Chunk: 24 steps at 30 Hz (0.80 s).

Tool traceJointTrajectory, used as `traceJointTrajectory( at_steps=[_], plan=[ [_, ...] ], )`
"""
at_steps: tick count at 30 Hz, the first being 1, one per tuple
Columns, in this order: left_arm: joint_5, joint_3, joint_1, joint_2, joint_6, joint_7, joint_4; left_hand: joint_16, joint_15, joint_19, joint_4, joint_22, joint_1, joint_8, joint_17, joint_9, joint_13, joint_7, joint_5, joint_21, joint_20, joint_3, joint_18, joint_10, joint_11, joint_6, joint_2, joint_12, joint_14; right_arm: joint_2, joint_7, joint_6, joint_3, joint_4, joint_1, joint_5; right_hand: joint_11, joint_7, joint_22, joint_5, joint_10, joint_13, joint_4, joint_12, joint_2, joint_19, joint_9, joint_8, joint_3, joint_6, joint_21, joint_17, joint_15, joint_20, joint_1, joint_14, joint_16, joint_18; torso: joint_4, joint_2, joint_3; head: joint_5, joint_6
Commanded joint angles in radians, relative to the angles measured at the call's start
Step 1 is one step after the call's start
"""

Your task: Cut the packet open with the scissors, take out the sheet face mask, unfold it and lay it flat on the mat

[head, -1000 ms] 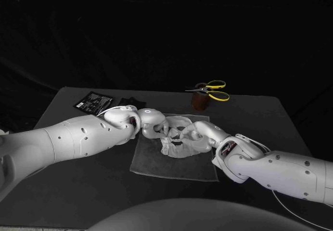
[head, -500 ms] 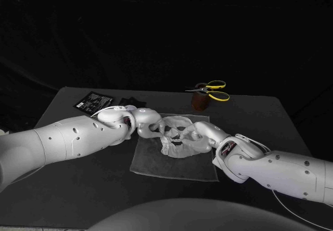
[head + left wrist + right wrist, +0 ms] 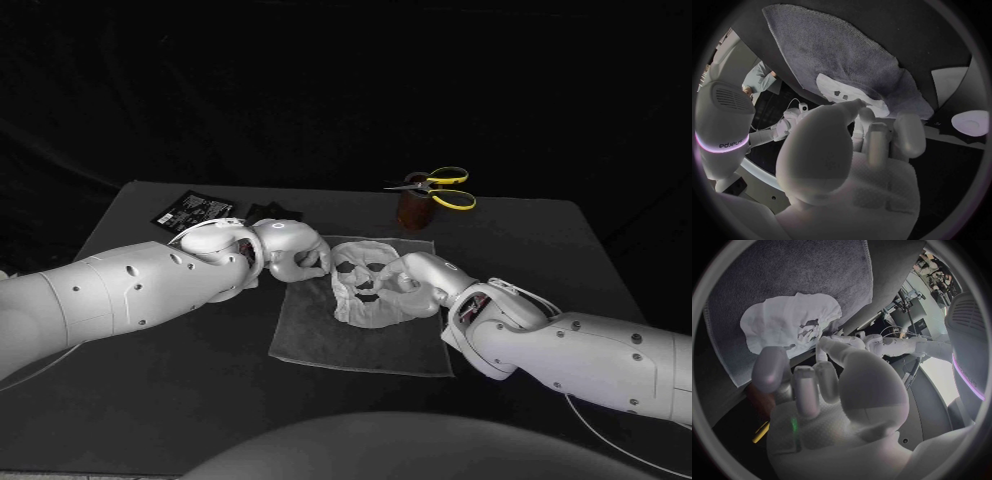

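I am seeing the black packet (image 3: 195,210) lying flat at the far left of the worktop (image 3: 548,250), apart from the grey mat (image 3: 361,340). Next along, the left robot hand (image 3: 281,250) is hanging at the mat's far left corner, its fingers curling in toward the left rim of the sheet face mask (image 3: 364,290). I cannot tell whether they are pinching that rim or only touching it. The mat is lying at the middle of the worktop. The mask is lying on its far half, opened out with eye and mouth holes showing, though rumpled along its near edge. The right robot hand (image 3: 415,275) is reaching over the mask's right half, and I cannot tell whether it is gripping the sheet. Further right, the yellow-handled scissors (image 3: 441,188) are sitting on top of a brown container (image 3: 417,213) behind the mat.
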Motion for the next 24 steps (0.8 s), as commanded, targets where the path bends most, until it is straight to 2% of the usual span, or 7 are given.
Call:
traceJointTrajectory(
  at_steps=[1, 4, 5, 9, 17, 20, 24],
  plan=[
    [0.116, 0.001, 0.000, -0.011, -0.117, 0.089, 0.029, -0.034, 0.018, -0.041, -0.021, -0.047, 0.002, -0.033, -0.065, -0.015, -0.064, 0.019, 0.002, -0.049, 0.014, -0.006, 0.023, -0.036, 0.019, -0.037, -0.069, -0.069, -0.050, 0.001, -0.001, 0.005, 0.000, 0.000, 0.000, -0.011, 0.006, 0.002, 0.136, 0.006, 0.016, 0.151, 0.004, -0.007, 0.000, -0.004, -0.002, -0.007, -0.004, -0.004, -0.003, 0.171, 0.008, 0.003, -0.004, 0.084, 0.004, 0.011, 0.0000, 0.000, -0.0002, -0.002, 0.000],
    [0.147, 0.001, -0.004, -0.021, -0.152, 0.108, 0.052, -0.047, 0.023, -0.050, -0.047, -0.058, 0.020, -0.044, -0.091, -0.019, -0.083, 0.023, 0.002, -0.062, 0.021, -0.014, 0.027, -0.039, 0.024, -0.050, -0.110, -0.093, -0.066, 0.002, -0.001, 0.007, 0.000, -0.002, 0.000, -0.011, 0.006, 0.002, 0.136, 0.006, 0.016, 0.151, 0.004, -0.007, 0.000, -0.004, -0.002, -0.007, -0.004, -0.004, -0.003, 0.171, 0.008, 0.003, -0.004, 0.084, 0.004, 0.011, 0.0012, 0.000, 0.0001, -0.003, 0.000],
    [0.147, 0.001, -0.004, -0.022, -0.153, 0.107, 0.054, -0.047, 0.023, -0.050, -0.047, -0.058, 0.020, -0.044, -0.091, -0.019, -0.083, 0.023, 0.002, -0.062, 0.021, -0.014, 0.027, -0.039, 0.024, -0.050, -0.110, -0.093, -0.066, 0.002, -0.001, 0.007, 0.000, -0.002, 0.000, -0.011, 0.006, 0.002, 0.136, 0.006, 0.016, 0.151, 0.004, -0.007, 0.000, -0.004, -0.002, -0.007, -0.004, -0.004, -0.003, 0.171, 0.008, 0.003, -0.004, 0.084, 0.004, 0.011, 0.0011, 0.000, 0.0002, -0.003, 0.000],
    [0.132, -0.006, -0.012, -0.022, -0.149, 0.086, 0.061, -0.058, 0.029, -0.057, -0.055, -0.067, 0.009, -0.046, -0.114, -0.020, -0.093, 0.025, 0.002, -0.073, 0.028, -0.045, 0.029, -0.042, 0.030, -0.051, -0.147, -0.103, -0.084, 0.005, -0.002, 0.009, 0.000, -0.005, 0.000, -0.012, 0.006, 0.002, 0.135, 0.005, 0.015, 0.151, 0.002, -0.008, -0.002, -0.005, -0.002, -0.009, -0.005, -0.005, -0.004, 0.171, 0.008, 0.004, -0.002, 0.084, 0.004, 0.011, 0.0006, 0.000, 0.0002, -0.002, 0.000],
    [0.067, -0.010, -0.035, 0.014, -0.116, 0.029, 0.019, -0.033, 0.027, -0.036, -0.071, -0.045, 0.016, -0.043, -0.055, -0.019, -0.085, 0.021, 0.003, -0.052, 0.030, -0.072, 0.023, -0.031, 0.026, -0.039, -0.142, -0.076, -0.047, 0.010, 0.000, 0.009, 0.000, -0.006, 0.000, -0.012, 0.006, 0.002, 0.135, 0.005, 0.015, 0.151, 0.002, -0.008, -0.002, -0.005, -0.002, -0.009, -0.005, -0.005, -0.004, 0.171, 0.008, 0.004, -0.002, 0.084, 0.004, 0.011, -0.0014, 0.001, 0.0002, 0.001, 0.000],
    [0.040, -0.010, -0.042, 0.031, -0.088, 0.006, 0.001, 0.000, 0.021, 0.000, -0.076, -0.006, 0.020, -0.040, 0.023, -0.020, -0.066, 0.014, 0.003, -0.012, 0.025, -0.080, 0.012, -0.022, 0.019, -0.022, -0.131, -0.035, 0.002, 0.012, 0.000, 0.010, 0.000, -0.006, 0.000, -0.012, 0.006, 0.003, 0.135, 0.005, 0.014, 0.150, 0.001, -0.009, -0.003, -0.005, -0.003, -0.010, -0.005, -0.006, -0.005, 0.170, 0.008, 0.004, -0.002, 0.084, 0.003, 0.011, -0.0017, 0.001, 0.0005, -0.001, 0.000],
    [0.018, -0.011, -0.045, 0.048, -0.066, -0.012, -0.015, 0.020, 0.016, 0.024, -0.078, 0.022, 0.018, -0.041, 0.076, -0.021, -0.025, 0.009, 0.003, 0.016, 0.020, -0.086, 0.005, 0.008, 0.013, -0.004, -0.125, 0.010, 0.034, 0.013, 0.000, 0.010, 0.000, -0.006, 0.000, -0.012, 0.006, 0.003, 0.135, 0.005, 0.014, 0.150, 0.001, -0.009, -0.003, -0.005, -0.003, -0.010, -0.005, -0.006, -0.005, 0.170, 0.008, 0.004, -0.002, 0.084, 0.003, 0.011, -0.0012, 0.001, 0.0013, 0.000, 0.000]
  ],
)
